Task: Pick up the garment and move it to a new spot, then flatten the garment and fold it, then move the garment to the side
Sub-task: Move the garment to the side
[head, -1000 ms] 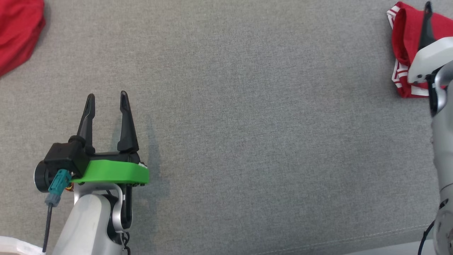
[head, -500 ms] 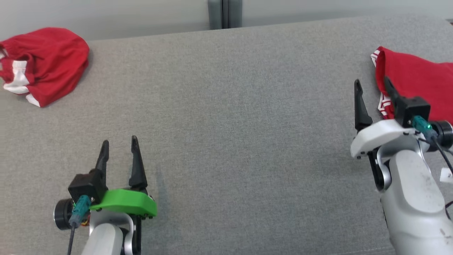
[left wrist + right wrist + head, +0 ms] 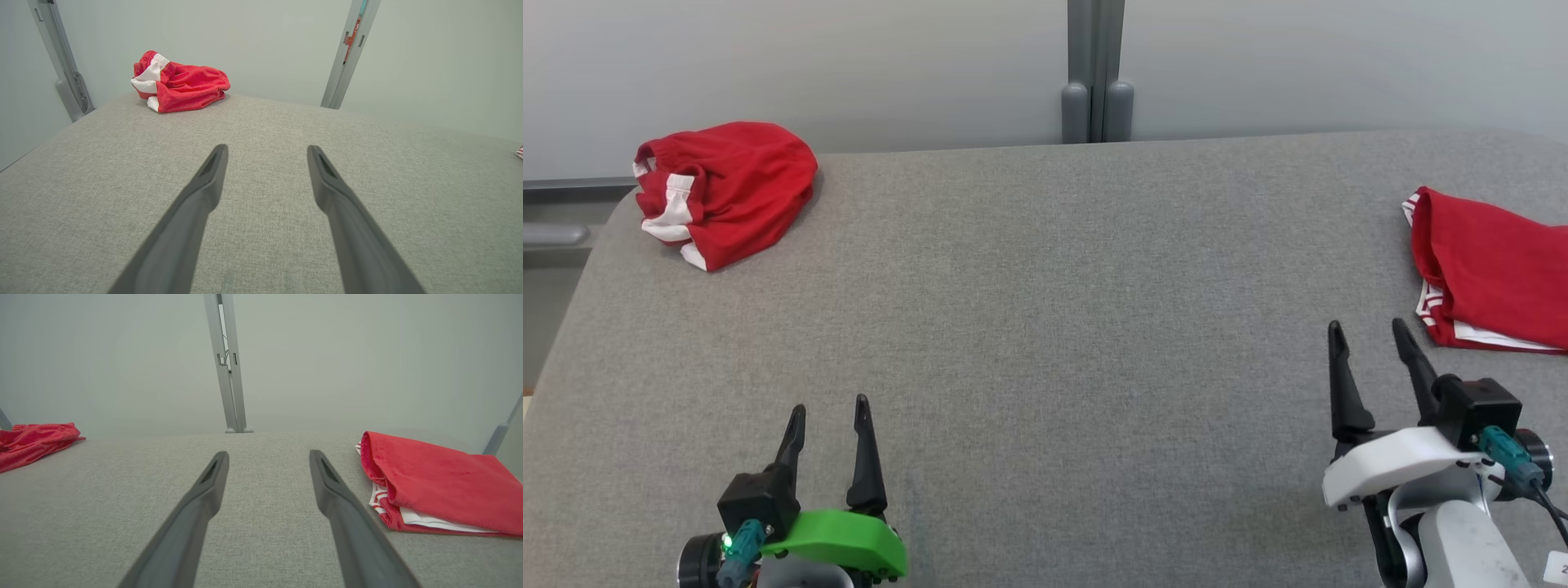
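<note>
Red garment (image 3: pixel 441 486) (folded) lies beside parted right claw (image 3: pixel 268 454)

We took the post (image 3: pixel 1095 98) behind the table (image 3: pixel 1045 327) as our mark. On the table, the bunched garment (image 3: pixel 723 192) lay far to its left and the folded garment (image 3: pixel 1490 273) to its right, nearer us. Our left gripper (image 3: pixel 830 406) and right gripper (image 3: pixel 1366 324) stood before it, one to either side.

Two red pieces with white trim, well apart. Got the folded garment (image 3: pixel 1494 269) lying flat by the right edge of the grey surface (image 3: pixel 1045 286), rounded fold on its left, striped white trim peeking out underneath. Then the crumpled garment (image 3: pixel 727 192), bunched in a heap way over in the far left corner, white panel showing on its left.
</note>
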`<state>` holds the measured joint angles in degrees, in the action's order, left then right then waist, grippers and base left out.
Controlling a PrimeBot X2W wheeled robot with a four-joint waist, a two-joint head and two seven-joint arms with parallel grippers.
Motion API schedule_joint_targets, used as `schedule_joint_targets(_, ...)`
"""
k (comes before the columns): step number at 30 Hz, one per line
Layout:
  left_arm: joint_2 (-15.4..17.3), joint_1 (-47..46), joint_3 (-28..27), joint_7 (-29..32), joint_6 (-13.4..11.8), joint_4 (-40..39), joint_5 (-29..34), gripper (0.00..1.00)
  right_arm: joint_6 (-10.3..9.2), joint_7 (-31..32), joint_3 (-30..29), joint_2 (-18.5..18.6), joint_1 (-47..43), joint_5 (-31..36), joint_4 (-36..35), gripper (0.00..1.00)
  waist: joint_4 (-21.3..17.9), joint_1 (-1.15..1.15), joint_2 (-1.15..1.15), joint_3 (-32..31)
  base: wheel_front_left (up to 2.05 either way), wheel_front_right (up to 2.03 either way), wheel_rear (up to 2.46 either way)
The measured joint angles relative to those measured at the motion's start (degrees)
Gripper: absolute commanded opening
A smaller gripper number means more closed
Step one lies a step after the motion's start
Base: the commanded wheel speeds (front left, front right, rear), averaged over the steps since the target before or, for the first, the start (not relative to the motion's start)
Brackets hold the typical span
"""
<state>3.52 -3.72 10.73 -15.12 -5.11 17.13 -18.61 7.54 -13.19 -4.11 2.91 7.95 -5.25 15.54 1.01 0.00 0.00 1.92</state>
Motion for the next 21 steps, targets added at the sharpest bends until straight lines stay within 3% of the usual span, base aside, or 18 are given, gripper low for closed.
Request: schedule_joint_targets(21, -0.58, 1.33, 0.45, -0.01, -0.16, -0.93, 0.36, 1.0, 0.0, 2.03, 4.44, -0.1, -3.72, -3.8, -2.63, 1.0, 0.16, 0.0, 0.0, -1.54, 0.0, 0.0, 0.0)
